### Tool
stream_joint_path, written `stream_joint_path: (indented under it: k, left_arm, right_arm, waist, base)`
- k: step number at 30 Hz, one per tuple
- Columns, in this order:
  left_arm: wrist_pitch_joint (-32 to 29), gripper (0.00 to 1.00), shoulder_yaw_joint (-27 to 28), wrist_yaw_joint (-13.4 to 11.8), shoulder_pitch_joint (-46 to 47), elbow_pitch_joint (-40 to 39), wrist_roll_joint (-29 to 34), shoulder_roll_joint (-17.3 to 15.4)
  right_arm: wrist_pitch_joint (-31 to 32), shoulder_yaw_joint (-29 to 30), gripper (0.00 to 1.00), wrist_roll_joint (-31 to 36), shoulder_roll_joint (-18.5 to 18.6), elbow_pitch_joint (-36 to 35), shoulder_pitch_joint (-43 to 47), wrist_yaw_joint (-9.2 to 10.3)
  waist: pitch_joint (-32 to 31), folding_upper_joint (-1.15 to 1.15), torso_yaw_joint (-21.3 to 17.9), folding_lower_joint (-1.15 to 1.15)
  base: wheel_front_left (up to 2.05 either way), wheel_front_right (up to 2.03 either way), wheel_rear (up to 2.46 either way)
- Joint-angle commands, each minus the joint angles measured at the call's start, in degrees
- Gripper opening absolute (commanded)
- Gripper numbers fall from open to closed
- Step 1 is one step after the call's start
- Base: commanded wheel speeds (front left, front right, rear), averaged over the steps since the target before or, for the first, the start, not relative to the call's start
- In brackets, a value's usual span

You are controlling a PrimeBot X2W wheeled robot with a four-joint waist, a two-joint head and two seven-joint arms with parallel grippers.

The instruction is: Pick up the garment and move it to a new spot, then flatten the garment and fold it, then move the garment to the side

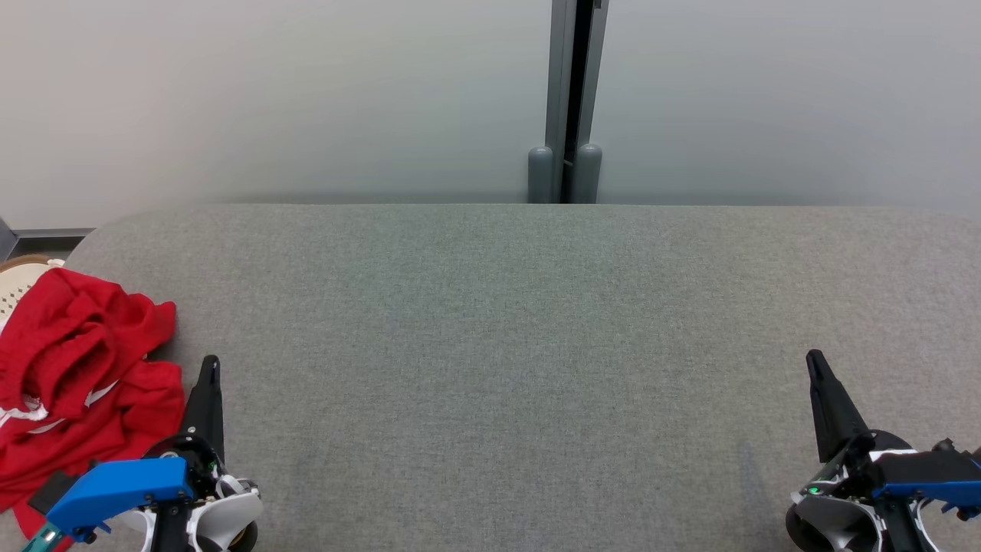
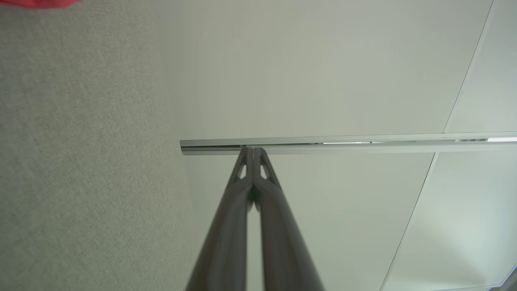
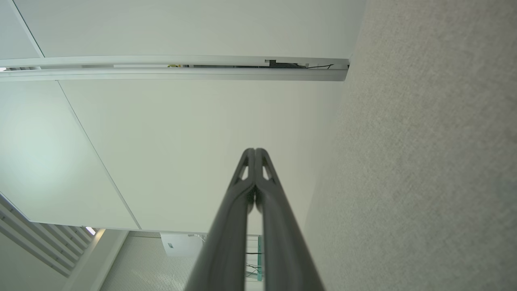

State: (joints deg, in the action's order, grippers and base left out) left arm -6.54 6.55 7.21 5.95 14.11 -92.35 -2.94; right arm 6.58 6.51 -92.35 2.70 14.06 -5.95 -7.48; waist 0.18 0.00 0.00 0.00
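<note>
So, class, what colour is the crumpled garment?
The garment is red with thin white trim, clearest in the head view.

A red garment [image 1: 73, 368] with white trim is lying just beside the black left gripper [image 1: 208, 366], on a speckled grey table [image 1: 490, 345].

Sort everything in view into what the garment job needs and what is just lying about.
For the job:
red garment, crumpled at far left
grey table under it
left gripper, shut
right gripper, shut

Just lying about:
pale perforated object behind the garment
grey post at the wall
</note>
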Motion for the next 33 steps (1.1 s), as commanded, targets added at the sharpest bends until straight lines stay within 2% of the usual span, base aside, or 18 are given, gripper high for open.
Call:
stream_joint_path:
  k: [1, 33]
  left_arm:
    - [-0.2, 0.00, 0.1, 0.5, 0.5, -0.3, -0.1, 0.1]
    - [-0.2, 0.00, 0.1, 0.5, 0.5, -0.3, -0.1, 0.1]
  right_arm:
    - [0.1, 0.1, 0.00, -0.2, 0.3, -0.2, -0.5, -0.02]
    - [0.1, 0.1, 0.00, -0.2, 0.3, -0.2, -0.5, -0.02]
  waist:
    - [0.0, 0.00, 0.0, 0.00]
    - [0.0, 0.00, 0.0, 0.00]
  base:
    - [0.00, 0.00, 0.00]
    - [0.00, 0.00, 0.00]
